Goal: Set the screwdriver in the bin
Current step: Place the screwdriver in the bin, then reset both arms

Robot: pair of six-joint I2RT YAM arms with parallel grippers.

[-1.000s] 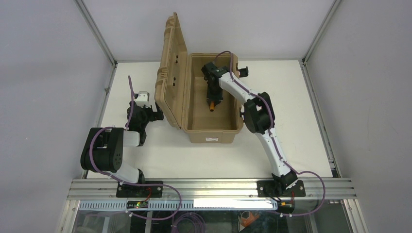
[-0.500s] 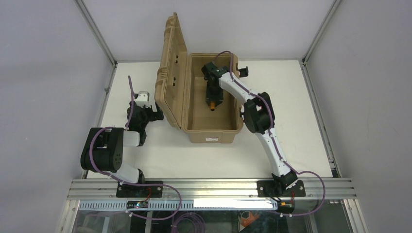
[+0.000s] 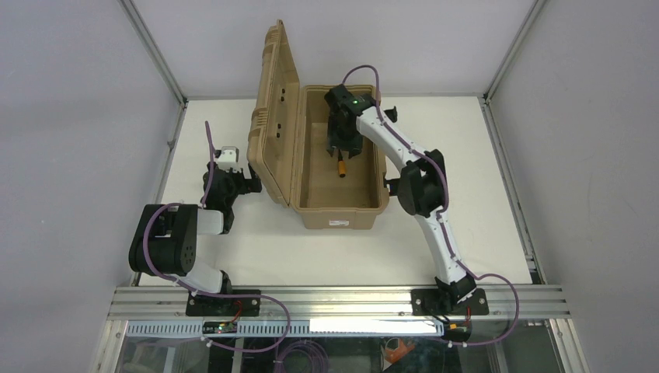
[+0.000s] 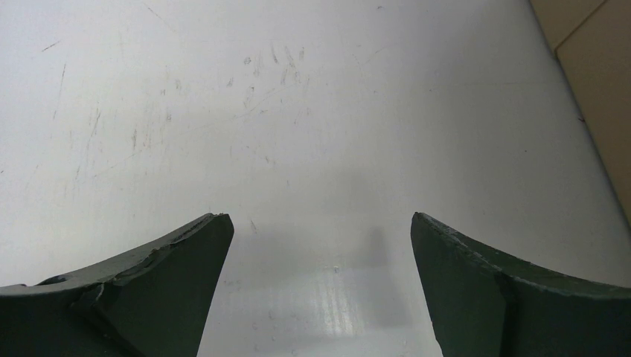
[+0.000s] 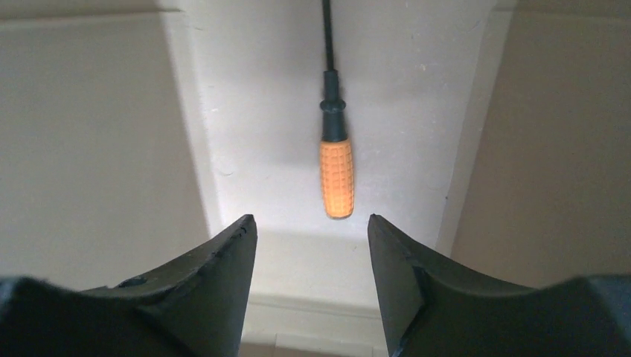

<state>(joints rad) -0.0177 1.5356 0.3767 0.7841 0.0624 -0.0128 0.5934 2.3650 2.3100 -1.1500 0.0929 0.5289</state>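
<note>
The tan bin (image 3: pixel 342 210) stands open at the table's middle back, its ribbed lid (image 3: pixel 276 116) upright on the left. The screwdriver (image 3: pixel 342 166) lies on the bin's floor. In the right wrist view its orange handle (image 5: pixel 336 176) points toward me and its black shaft runs away. My right gripper (image 3: pixel 343 148) is open and empty above the bin's far end, just behind the handle; in the right wrist view the gripper (image 5: pixel 312 223) holds nothing. My left gripper (image 3: pixel 231 179) is open and empty over the bare table (image 4: pixel 298 111), left of the lid.
The bin's tan inner walls (image 5: pixel 89 149) flank the screwdriver on both sides. A corner of the bin (image 4: pixel 595 59) shows at the right of the left wrist view. Metal frame rails (image 3: pixel 155 54) edge the table.
My right gripper has let go of the screwdriver, risen and drawn back toward the bin's far end. The screwdriver now lies loose on the bin floor. The left arm has not moved.
</note>
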